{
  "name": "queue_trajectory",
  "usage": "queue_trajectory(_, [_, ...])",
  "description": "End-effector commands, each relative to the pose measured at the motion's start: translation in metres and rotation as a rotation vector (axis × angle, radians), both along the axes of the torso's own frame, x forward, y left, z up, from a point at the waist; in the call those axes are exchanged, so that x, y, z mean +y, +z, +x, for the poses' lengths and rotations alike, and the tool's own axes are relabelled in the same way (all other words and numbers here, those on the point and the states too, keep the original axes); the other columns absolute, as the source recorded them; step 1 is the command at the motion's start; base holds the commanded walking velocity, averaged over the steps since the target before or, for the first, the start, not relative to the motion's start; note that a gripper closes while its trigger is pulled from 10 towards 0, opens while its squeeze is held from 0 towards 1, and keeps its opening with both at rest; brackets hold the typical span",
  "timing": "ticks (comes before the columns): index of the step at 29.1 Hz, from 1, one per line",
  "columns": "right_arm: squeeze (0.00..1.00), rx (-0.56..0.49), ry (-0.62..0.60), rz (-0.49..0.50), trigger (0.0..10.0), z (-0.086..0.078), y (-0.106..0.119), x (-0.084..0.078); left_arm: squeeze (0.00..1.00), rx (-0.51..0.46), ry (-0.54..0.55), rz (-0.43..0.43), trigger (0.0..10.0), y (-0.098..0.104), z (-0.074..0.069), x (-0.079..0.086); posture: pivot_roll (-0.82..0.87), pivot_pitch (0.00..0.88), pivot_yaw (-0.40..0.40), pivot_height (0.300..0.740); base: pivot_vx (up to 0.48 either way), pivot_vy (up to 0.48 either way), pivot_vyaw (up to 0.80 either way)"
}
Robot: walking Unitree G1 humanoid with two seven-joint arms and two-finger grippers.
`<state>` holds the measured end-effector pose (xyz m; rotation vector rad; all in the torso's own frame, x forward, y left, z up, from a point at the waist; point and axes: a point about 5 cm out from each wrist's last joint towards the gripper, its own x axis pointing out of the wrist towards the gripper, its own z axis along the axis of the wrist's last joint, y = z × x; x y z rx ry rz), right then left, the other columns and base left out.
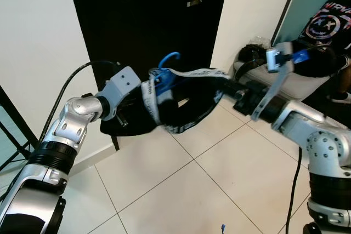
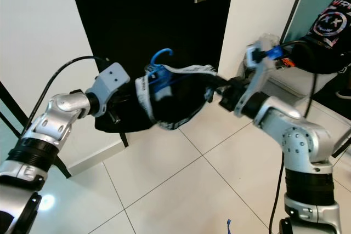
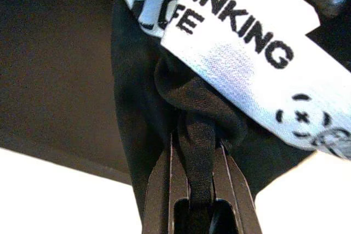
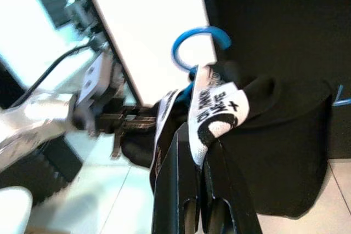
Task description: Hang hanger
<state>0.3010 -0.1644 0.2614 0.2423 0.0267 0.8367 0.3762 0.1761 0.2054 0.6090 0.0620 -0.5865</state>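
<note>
Before a black door (image 1: 142, 20), both grippers clamp a black garment (image 1: 184, 110) whose white band (image 3: 258, 75) reads "HINKING".

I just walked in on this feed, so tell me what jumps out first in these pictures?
A black garment with a white printed band stretches between both arms before a black door. The left gripper pinches its dark fabric, the right gripper clamps the band. A blue plastic hanger hook pokes up from the garment's top.

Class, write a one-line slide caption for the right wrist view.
Right gripper pinching the garment's white printed band beneath the blue hanger hook.
</note>
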Motion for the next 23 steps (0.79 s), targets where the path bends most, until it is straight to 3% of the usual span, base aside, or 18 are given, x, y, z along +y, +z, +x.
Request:
queue_trajectory(1, [0.00, 0.021, 0.011, -0.062, 0.0, -0.003, -0.008, 0.002, 0.00, 0.000, 0.032, -0.044, 10.0, 0.002, 0.000, 0.005, 0.02, 0.023, -0.022, 0.740, 0.000, 0.000, 0.00])
queue_trajectory(4, [0.00, 0.040, -0.029, -0.116, 0.0, 0.000, -0.015, -0.002, 0.00, -0.013, 0.049, -0.069, 10.0, 0.008, 0.001, 0.009, 0.02, 0.023, -0.022, 0.740, 0.000, 0.000, 0.00])
queue_trajectory(6, [0.00, 0.077, -0.141, -0.180, 10.0, 0.008, -0.027, -0.013, 0.00, -0.035, 0.051, -0.102, 10.0, 0.018, 0.001, 0.015, 0.03, 0.024, -0.021, 0.740, 0.000, 0.000, 0.00])
queue_trajectory(7, [0.00, 0.077, -0.141, -0.180, 10.0, 0.008, -0.027, -0.013, 0.00, -0.035, 0.051, -0.102, 10.0, 0.018, 0.001, 0.015, 0.03, 0.024, -0.021, 0.740, 0.000, 0.000, 0.00])
queue_trajectory(8, [0.87, 0.092, -0.173, -0.188, 10.0, 0.011, -0.030, -0.016, 0.00, -0.040, 0.048, -0.112, 10.0, 0.021, 0.001, 0.015, 0.03, 0.024, -0.021, 0.740, 0.000, 0.000, 0.00])
queue_trajectory(9, [0.97, 0.107, -0.213, -0.210, 10.0, 0.013, -0.034, -0.021, 0.00, -0.044, 0.030, -0.122, 10.0, 0.022, -0.001, 0.015, 0.03, 0.023, -0.022, 0.740, 0.000, 0.000, 0.00])
queue_trajectory(15, [1.00, 0.133, -0.311, -0.266, 10.0, 0.018, -0.043, -0.035, 0.00, -0.032, -0.053, -0.168, 10.0, 0.027, -0.011, 0.009, 0.03, 0.023, -0.025, 0.740, 0.000, 0.000, 0.00])
queue_trajectory(23, [1.00, 0.096, -0.332, -0.231, 10.0, 0.017, -0.038, -0.043, 0.00, 0.022, -0.135, -0.156, 10.0, 0.023, -0.021, 0.010, 0.03, 0.020, -0.025, 0.740, 0.000, 0.000, 0.00])
